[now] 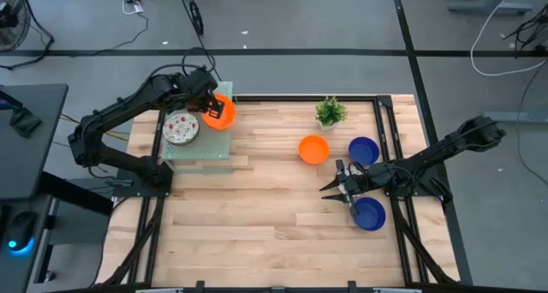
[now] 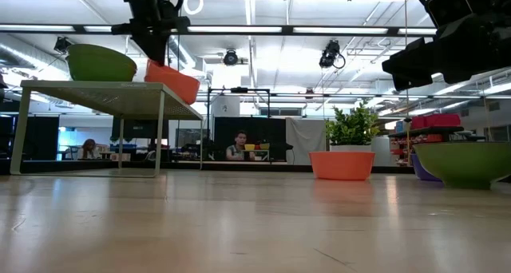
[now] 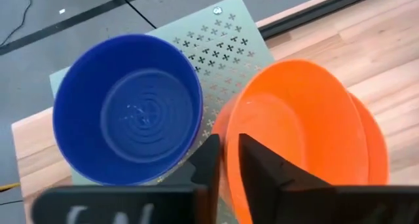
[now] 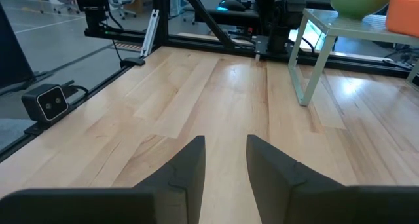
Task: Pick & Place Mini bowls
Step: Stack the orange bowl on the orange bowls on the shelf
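Note:
A pale green perforated stand sits at the table's far left. On it are a white red-speckled bowl, a dark blue bowl and an orange bowl, with a second orange rim showing just beneath the orange one. My left gripper is shut on the orange bowl. At the right, an orange bowl and two blue bowls rest on the wood. My right gripper hovers open among them, nothing between its fingers. My left gripper holds the orange bowl by its rim, on the side next to the blue bowl. One finger is inside the bowl and the other outside. The fingers slant down from above. The bowl is tilted at the stand's right end.
A small green potted plant stands at the far edge, right of centre. Black frame rails run along the table's far and right sides. Bare wood lies across the middle and near part of the table.

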Robot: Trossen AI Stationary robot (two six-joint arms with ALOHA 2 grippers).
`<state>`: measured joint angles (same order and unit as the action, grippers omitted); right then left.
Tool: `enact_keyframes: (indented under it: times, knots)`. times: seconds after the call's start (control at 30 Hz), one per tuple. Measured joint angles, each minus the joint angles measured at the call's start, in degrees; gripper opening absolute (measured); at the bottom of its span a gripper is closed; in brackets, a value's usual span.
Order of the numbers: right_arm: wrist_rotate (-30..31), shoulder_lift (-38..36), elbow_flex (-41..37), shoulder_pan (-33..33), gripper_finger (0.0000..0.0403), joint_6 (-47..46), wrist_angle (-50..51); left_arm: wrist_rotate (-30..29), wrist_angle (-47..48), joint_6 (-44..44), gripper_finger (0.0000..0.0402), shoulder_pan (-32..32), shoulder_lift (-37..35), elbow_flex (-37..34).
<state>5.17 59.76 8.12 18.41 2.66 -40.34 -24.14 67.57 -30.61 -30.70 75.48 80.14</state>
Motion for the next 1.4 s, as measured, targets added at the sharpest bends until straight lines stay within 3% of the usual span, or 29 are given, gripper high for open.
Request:
enact_keyframes:
  times: [0.23,0.33,0.43,0.67,1.13,1.4]
  knots:
    - [0.02,0.0,0.0,-0.02,0.0114,0.0,0.11,1.17,-0.05,-0.13,0.0151,0.0,0.0,0.0]
    - [0.02,-0.02,0.0,0.0,0.0114,0.0,0.13,0.96,-0.54,-0.13,0.0165,0.0,0.0,0.0]
    - [0.02,-0.01,0.0,0.0,0.0114,0.01,0.12,1.68,-1.96,-0.12,0.0141,0.0,-0.26,0.0]
    - [0.04,-0.02,0.0,0.0,0.0114,0.0,0.13,5.34,-3.07,1.33,0.0013,-0.78,-0.61,0.04]
    - [0.16,-0.01,0.0,-0.02,0.0114,-0.16,0.13,4.78,-2.47,1.23,0.001,-1.38,-0.48,0.04]
    - [-0.14,-0.02,0.0,-0.02,0.0114,-0.19,0.11,7.83,-3.37,1.25,0.0005,-1.38,-0.48,0.04]
